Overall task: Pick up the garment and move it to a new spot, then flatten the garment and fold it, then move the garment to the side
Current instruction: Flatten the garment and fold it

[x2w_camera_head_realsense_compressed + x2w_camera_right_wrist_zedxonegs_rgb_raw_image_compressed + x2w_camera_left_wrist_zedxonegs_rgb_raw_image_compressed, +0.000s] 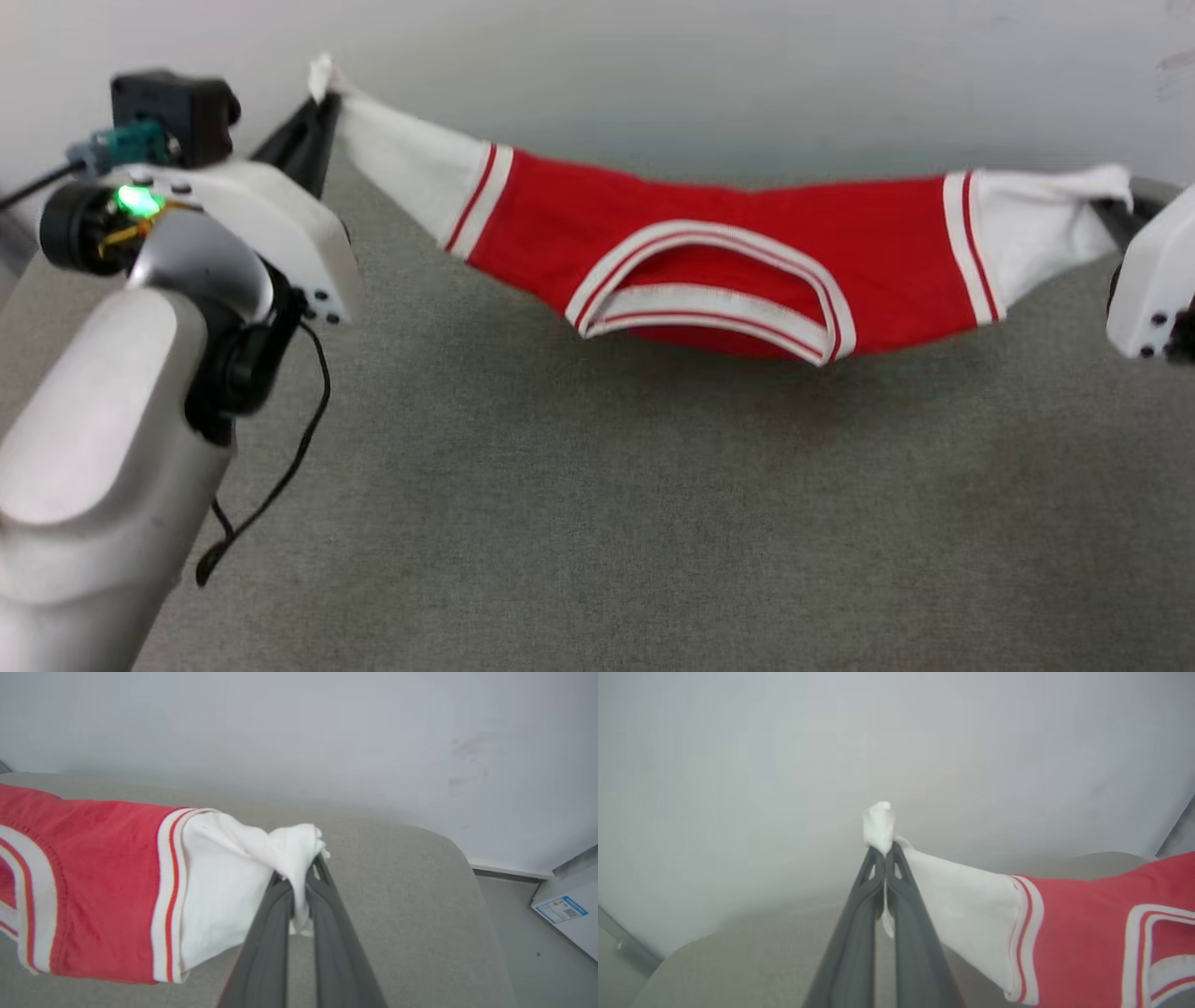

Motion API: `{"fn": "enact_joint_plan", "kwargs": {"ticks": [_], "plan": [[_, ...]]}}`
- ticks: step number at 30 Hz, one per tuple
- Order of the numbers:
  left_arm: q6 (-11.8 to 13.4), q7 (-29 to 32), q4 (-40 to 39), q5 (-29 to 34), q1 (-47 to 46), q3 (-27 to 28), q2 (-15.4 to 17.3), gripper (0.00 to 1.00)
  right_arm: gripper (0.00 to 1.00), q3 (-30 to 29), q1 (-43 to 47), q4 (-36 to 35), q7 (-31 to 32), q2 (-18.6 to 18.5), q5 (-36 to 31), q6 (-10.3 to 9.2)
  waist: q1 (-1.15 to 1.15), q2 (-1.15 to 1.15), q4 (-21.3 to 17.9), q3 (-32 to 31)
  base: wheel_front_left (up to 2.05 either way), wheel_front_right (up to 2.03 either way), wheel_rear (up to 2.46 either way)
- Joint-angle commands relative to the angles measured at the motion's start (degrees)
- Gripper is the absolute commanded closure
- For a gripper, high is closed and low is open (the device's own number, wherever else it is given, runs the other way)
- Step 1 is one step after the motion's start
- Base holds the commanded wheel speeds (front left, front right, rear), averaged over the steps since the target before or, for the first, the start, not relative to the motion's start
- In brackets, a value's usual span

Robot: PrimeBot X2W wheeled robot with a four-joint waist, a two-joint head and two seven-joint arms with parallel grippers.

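- A grey cloth-covered surface (597, 523) fills the foreground, and a pale wall (653, 56) rises behind its far edge.
- The red jersey shirt (728, 233) hangs stretched like a hammock along the far edge of the surface, from the far left corner to the far right.
- Its middle sags low, and the striped red-and-white neckline (709, 289) gapes open towards the camera. I cannot tell whether the lowest fold touches the surface.
- The left gripper (322, 103) is clenched on the tip of the white left sleeve (962, 896). In the left wrist view (883, 851) a tuft of white cloth pokes out past the fingertips.
- The right gripper (1116, 219) is clamped on the bunched end of the white right sleeve (224, 882). In the right wrist view (306, 877) the cloth is wadded over the fingertips.
- A black cable (299, 448) dangles from the left wrist, near the left edge.
- A white box (567, 914) with a blue label sits on the floor beyond the right edge.
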Motion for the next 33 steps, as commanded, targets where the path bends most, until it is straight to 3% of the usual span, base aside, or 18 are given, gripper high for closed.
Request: {"fn": "enact_joint_plan", "kwargs": {"ticks": [1,11,19,26,33], "plan": [[-0.55,-0.45,1.12,0.87,-2.91,-0.12,-0.48,1.0,1.0,0.3,-3.22,0.76,-0.86,-0.26,-0.3,-0.02,0.0,0.0,-0.25,2.0,0.0,0.0,0.0],[-3.81,-6.97,15.38,5.86,-30.26,1.27,-3.59,1.0,1.0,3.3,-32.37,10.13,-10.48,1.83,-3.29,-0.02,0.0,0.0,-1.14,16.06,0.0,0.0,0.0],[-5.86,-14.86,27.68,9.64,-48.12,1.5,-5.18,1.0,1.0,5.32,-52.63,20.88,-23.2,3.29,-6.69,-0.02,0.0,0.0,-1.54,23.12,0.0,0.0,0.0],[-7.52,-20.17,35.28,10.42,-57.43,1.72,-6.34,1.0,1.0,7.99,-64.82,29.53,-30.48,4.25,-8.13,-0.02,0.0,0.0,-1.57,27.68,0.0,0.0,0.0],[-9.13,-22.61,41.89,9.57,-57.73,1.22,-8.2,1.0,1.0,11.43,-67.73,37.25,-33.6,5.24,-6.91,-0.02,0.0,0.0,-1.03,30.96,0.0,0.0,0.0]]}}
